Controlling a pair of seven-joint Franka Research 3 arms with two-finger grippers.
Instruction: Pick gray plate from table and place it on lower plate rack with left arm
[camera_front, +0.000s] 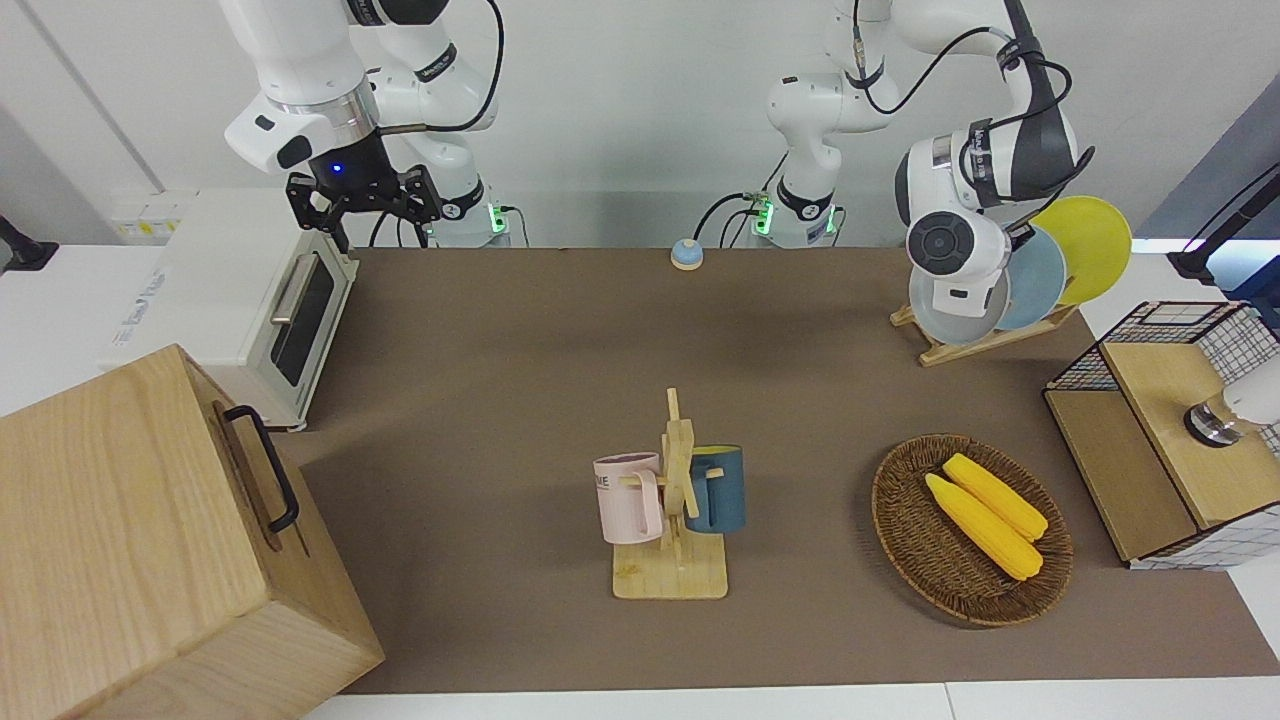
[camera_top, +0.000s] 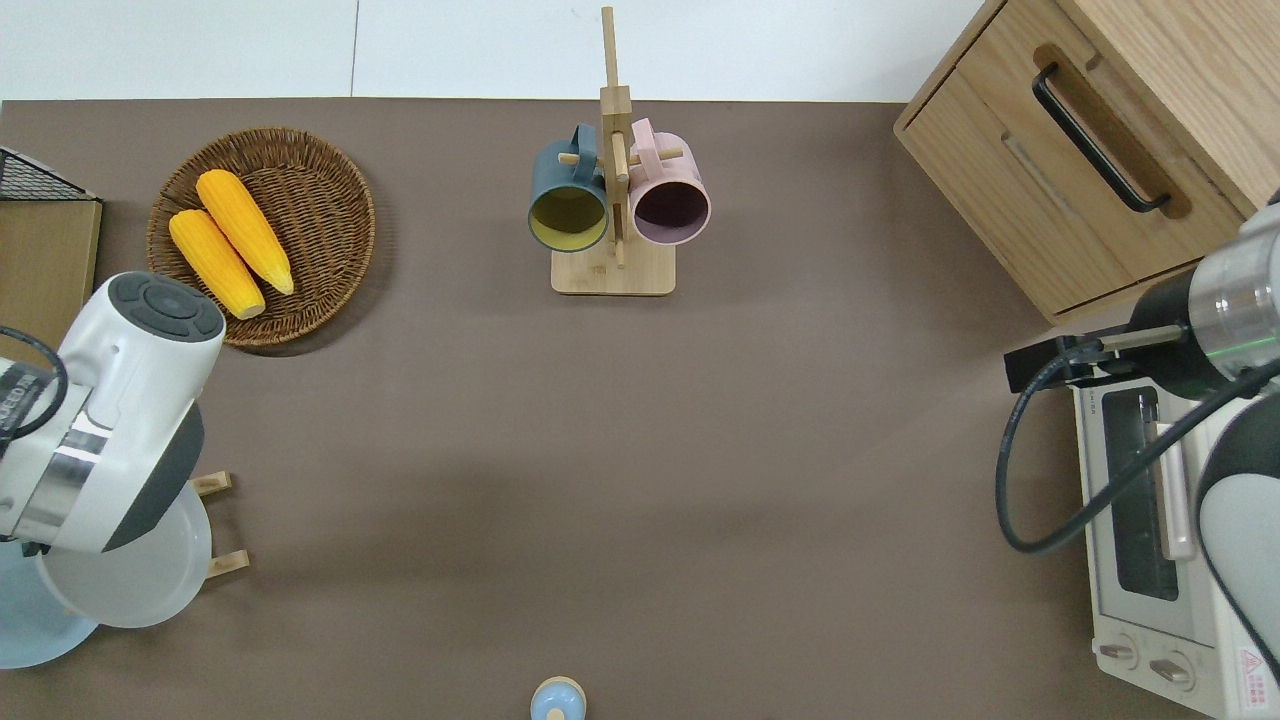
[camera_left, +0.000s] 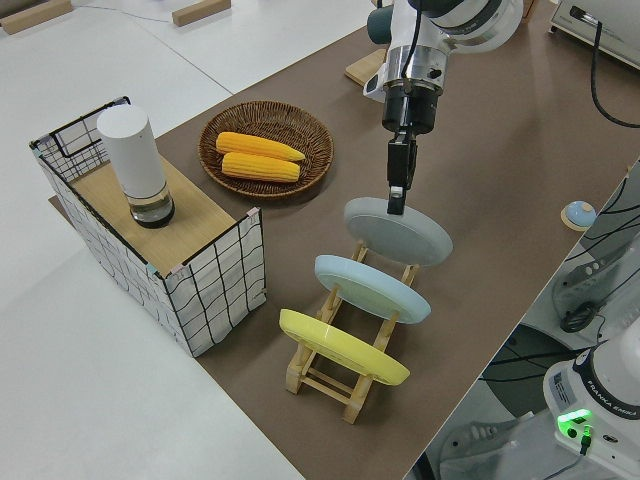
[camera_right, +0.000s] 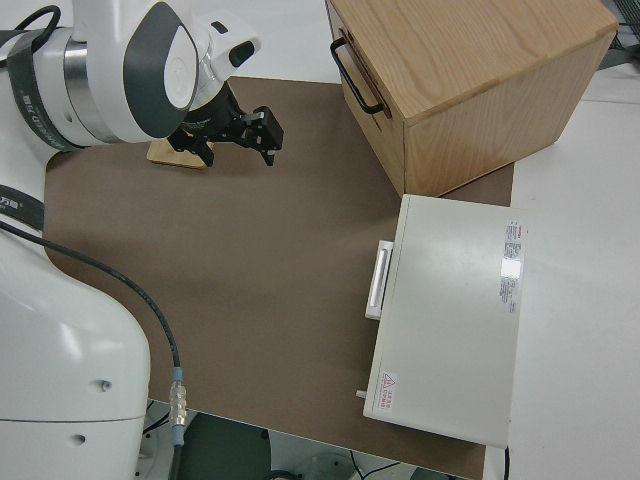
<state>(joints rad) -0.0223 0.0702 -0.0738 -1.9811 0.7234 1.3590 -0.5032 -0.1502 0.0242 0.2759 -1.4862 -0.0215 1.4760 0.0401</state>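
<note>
The gray plate (camera_left: 400, 235) leans slanted in the end slot of the lower plate rack (camera_left: 340, 385), the slot nearest the middle of the table. It also shows in the front view (camera_front: 940, 322) and the overhead view (camera_top: 140, 585). My left gripper (camera_left: 397, 205) comes down from above, shut on the plate's upper rim. A light blue plate (camera_left: 372, 287) and a yellow plate (camera_left: 340, 347) fill the other slots. The rack (camera_front: 985, 345) stands on the table (camera_front: 500, 380) at the left arm's end. My right gripper (camera_front: 365, 205) is parked and open.
A wicker basket (camera_front: 905, 530) with two corn cobs lies farther from the robots than the rack. A wire basket box (camera_front: 1150, 330) stands beside the rack. A mug stand (camera_front: 670, 575), a toaster oven (camera_front: 250, 300), a wooden drawer box (camera_front: 130, 540) and a bell (camera_front: 686, 254) are here too.
</note>
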